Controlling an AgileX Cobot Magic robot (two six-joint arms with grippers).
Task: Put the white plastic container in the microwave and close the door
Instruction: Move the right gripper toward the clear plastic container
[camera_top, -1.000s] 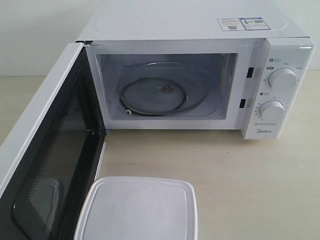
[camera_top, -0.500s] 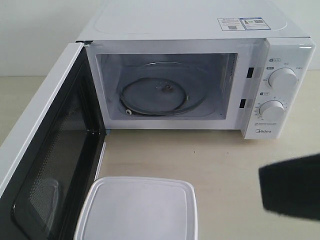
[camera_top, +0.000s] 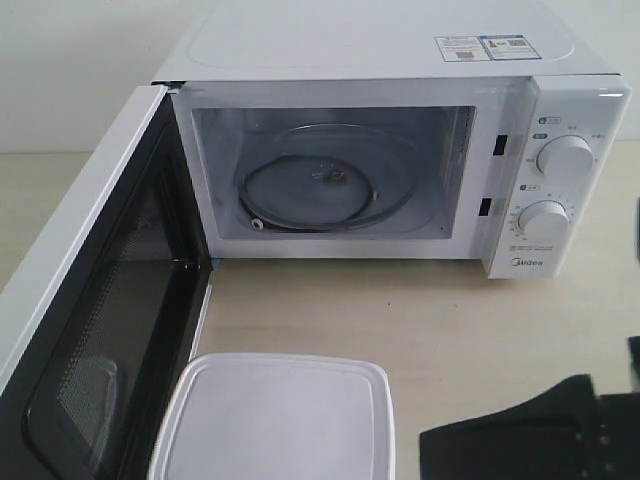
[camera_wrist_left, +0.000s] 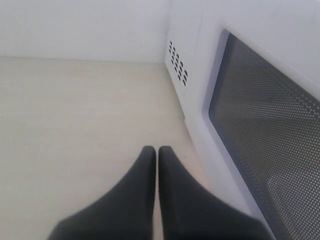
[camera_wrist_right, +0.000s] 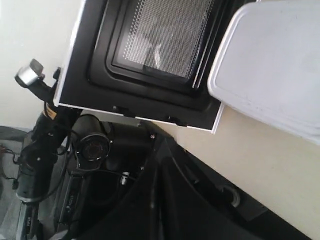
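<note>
The white plastic container (camera_top: 280, 420) lies lid-up on the table in front of the microwave (camera_top: 380, 60), close beside the open door (camera_top: 95, 330). The door stands swung out to the left, its black inner frame facing the container. Inside the bare cavity sits the glass turntable (camera_top: 320, 185). My right gripper (camera_top: 432, 443) is low at the right of the container, apart from it, fingers together and holding nothing. The right wrist view has the container (camera_wrist_right: 272, 65) and the door (camera_wrist_right: 150, 55) beyond the right gripper (camera_wrist_right: 157, 139). My left gripper (camera_wrist_left: 156, 150) is shut and sits outside the door (camera_wrist_left: 270, 145).
Two round knobs (camera_top: 563, 158) are on the microwave's right panel. Pale tabletop (camera_top: 450, 320) stretches between the microwave and the container. Beyond the table's front edge, the right wrist view shows my black left arm and its cables.
My right gripper came in from the right edge, then dropped lower and moved left toward the container. The container, the door and the microwave have not moved.
</note>
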